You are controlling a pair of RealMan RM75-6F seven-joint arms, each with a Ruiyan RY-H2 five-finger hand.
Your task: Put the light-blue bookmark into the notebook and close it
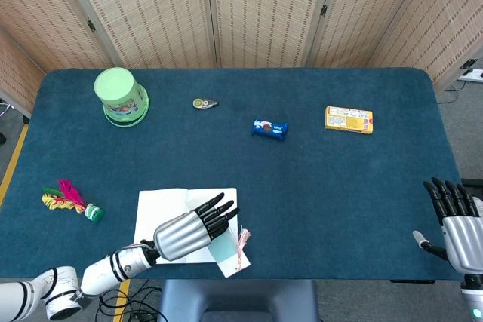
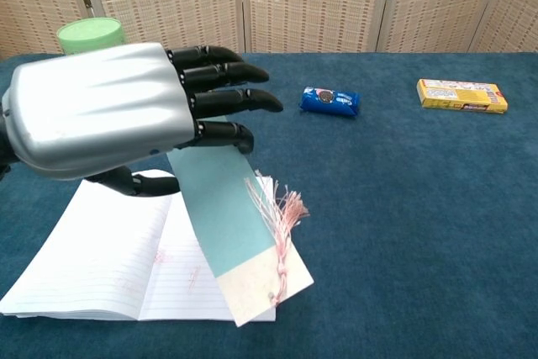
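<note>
**Bookmark held over the open notebook**

The left hand point(image 2: 101, 115) grips the light-blue bookmark point(image 2: 231, 229) between the thumb below and the fingers point(image 2: 227, 98) stretched out above. The bookmark slants down over the right-hand page of the open notebook point(image 2: 101, 258), its pale lower end and pink tassel point(image 2: 282, 212) reaching past the notebook's right edge. Whether the bookmark touches the page cannot be told from either view.

The chest view shows the thumb curled under the bookmark and the lined pages with faint red marks. The head view hides that thumb; there the left hand point(image 1: 189, 231) covers much of the notebook point(image 1: 170, 205), and only the bookmark's lower end point(image 1: 226, 254) sticks out near the desk's front edge.

Only the head view shows the right hand point(image 1: 456, 224), well apart at the desk's point(image 1: 339, 186) right front corner, fingers spread and holding nothing. It alone also shows a feathered toy point(image 1: 68, 197) at the left and a small round thing point(image 1: 204, 103) at the back. Both views show a green cup point(image 1: 119, 96), a blue snack packet point(image 1: 269, 127) and a yellow box point(image 1: 349, 119).
</note>
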